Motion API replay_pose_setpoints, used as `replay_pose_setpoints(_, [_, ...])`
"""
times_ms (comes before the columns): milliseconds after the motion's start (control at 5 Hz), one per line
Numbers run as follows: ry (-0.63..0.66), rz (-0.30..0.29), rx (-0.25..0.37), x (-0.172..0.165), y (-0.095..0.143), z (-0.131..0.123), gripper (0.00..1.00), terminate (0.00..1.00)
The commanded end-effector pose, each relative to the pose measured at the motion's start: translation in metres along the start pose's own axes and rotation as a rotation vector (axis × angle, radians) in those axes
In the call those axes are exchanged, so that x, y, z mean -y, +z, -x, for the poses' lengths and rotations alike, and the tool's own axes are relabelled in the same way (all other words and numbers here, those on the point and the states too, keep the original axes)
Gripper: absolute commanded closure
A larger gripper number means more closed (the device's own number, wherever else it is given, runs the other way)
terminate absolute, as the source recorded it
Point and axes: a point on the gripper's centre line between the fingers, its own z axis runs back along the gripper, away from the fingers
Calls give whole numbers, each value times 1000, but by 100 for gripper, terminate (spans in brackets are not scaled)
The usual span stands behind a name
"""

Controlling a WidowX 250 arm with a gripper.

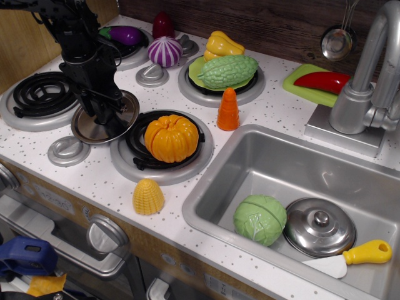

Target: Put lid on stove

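Note:
The flat shiny steel lid (pixel 127 107) is on or just above the white speckled stove (pixel 94 178), between the empty left coil burner (pixel 39 94) and the front burner (pixel 139 159) that carries an orange pumpkin (pixel 170 137). My black gripper (pixel 103 117) comes down from the upper left over the lid's centre. It is shut on the lid's knob, which its fingers hide. The lid's rim overlaps the edge of the left burner's silver ring.
A carrot (pixel 228 109), a corn cob (pixel 148 197), a red onion (pixel 165 51), an eggplant (pixel 126 35) and a bitter gourd (pixel 228 71) crowd the cooktop. The grey sink (pixel 262 162) at right holds a cabbage (pixel 259 219), a domed lid (pixel 319 226) and a spatula (pixel 365 252).

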Motion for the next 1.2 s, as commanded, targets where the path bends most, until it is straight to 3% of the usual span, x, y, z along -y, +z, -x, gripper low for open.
replay_pose_setpoints(0, [-31, -87, -4, -24, 43, -8, 100, 0])
replay_pose_setpoints(200, [-63, -124, -45, -43, 66, -13, 100, 0])
replay_pose_setpoints(400, [-83, -157, -56, -62, 72, -10, 100, 0])
replay_pose_setpoints(600, [-119, -188, -57, -85, 72, -2, 100, 0])
replay_pose_setpoints(1000, [-191, -187, -38, -109, 56, 1, 100, 0])
